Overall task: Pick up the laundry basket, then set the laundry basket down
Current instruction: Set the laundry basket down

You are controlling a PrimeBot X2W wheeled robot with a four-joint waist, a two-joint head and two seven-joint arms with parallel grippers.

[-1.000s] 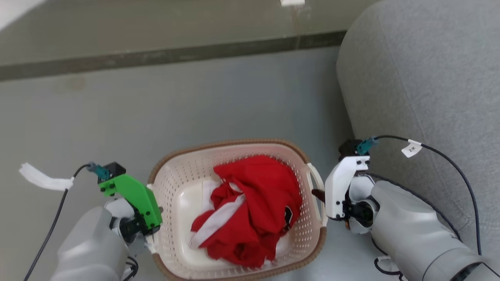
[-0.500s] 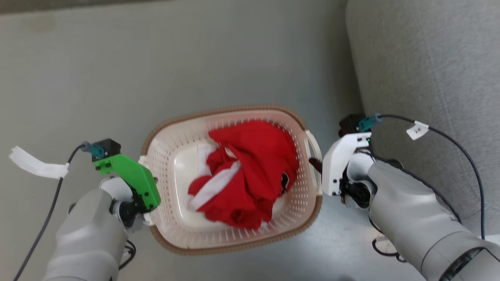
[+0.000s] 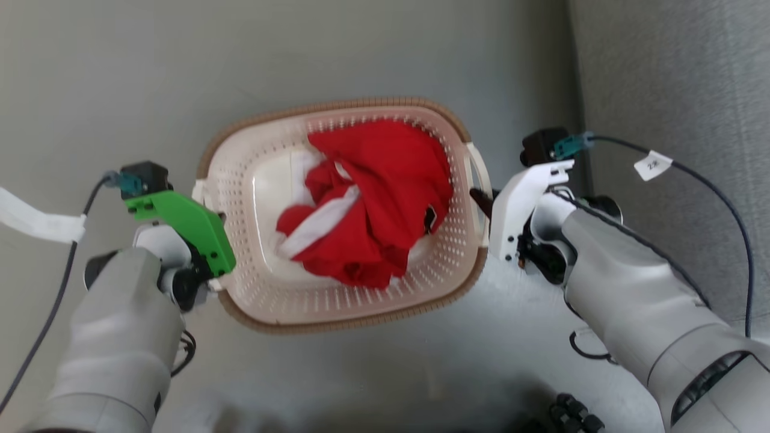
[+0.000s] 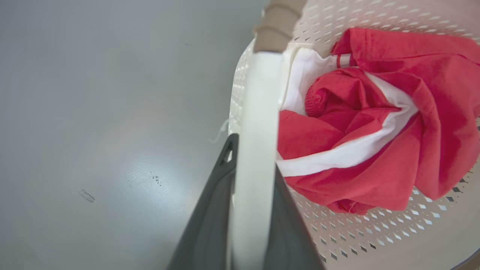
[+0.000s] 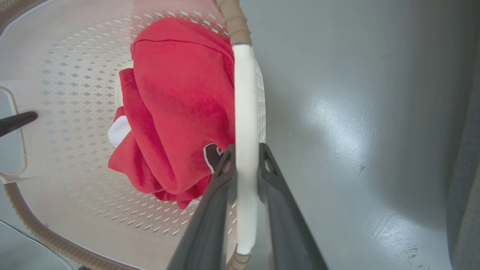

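The laundry basket (image 3: 337, 109) is cream-white with perforated sides and a brown rim, and a red and white garment (image 3: 373, 198) is bunched inside it. It lies between my two arms over the grey floor. I cannot tell whether it touches the floor. My left gripper (image 4: 253, 153), under a green bracket (image 3: 180, 219), is shut on the white left handle (image 4: 258, 93). The right gripper (image 3: 481, 198) is shut on the white right handle (image 5: 245, 93), with one dark finger on each side of the bar.
A grey upholstered seat (image 3: 674, 90) rises close on the right, just past my right arm. Black cables (image 3: 722, 198) loop off both wrists. A dark ribbed part (image 3: 571, 412) shows at the bottom edge. Bare grey floor (image 3: 120, 72) stretches to the left and ahead.
The camera has moved: the dark floor strip has left the picture, and the basket and both grippers sit higher in it. Both grippers have stayed shut on the handles.
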